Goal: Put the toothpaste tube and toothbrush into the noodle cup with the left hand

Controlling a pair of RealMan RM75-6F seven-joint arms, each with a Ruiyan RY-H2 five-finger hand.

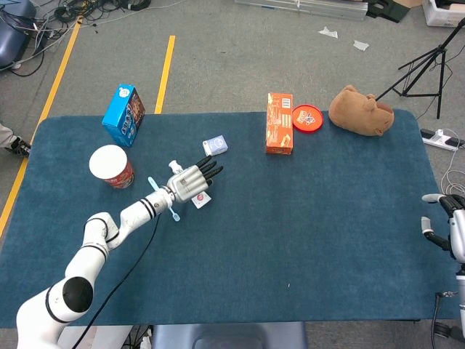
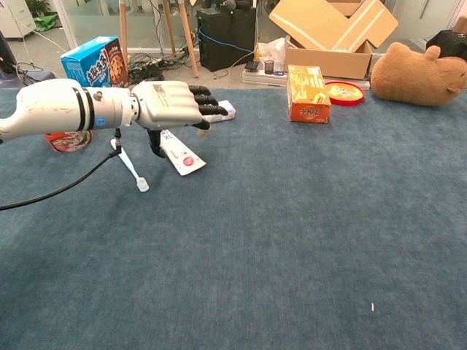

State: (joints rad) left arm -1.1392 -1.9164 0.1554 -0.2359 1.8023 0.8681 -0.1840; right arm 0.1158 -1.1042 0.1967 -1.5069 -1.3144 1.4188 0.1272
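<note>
The white toothpaste tube (image 2: pixel 182 155) lies on the blue cloth, its far end hidden under my left hand (image 2: pixel 171 106). That hand hovers just over the tube with fingers stretched out and thumb pointing down, holding nothing. From the head view the left hand (image 1: pixel 192 182) covers most of the toothpaste tube (image 1: pixel 200 200). The light blue toothbrush (image 2: pixel 130 168) lies just left of the tube, partly crossed by the forearm. The red and white noodle cup (image 1: pixel 111 166) stands upright to the left of the hand. My right hand (image 1: pixel 449 225) hovers above the table's right edge, empty.
A blue carton (image 1: pixel 123 114) stands behind the cup. A small white box (image 1: pixel 215 146) lies just beyond the left hand. An orange box (image 1: pixel 280 122), a red dish (image 1: pixel 306 118) and a brown plush toy (image 1: pixel 361 110) sit along the far edge.
</note>
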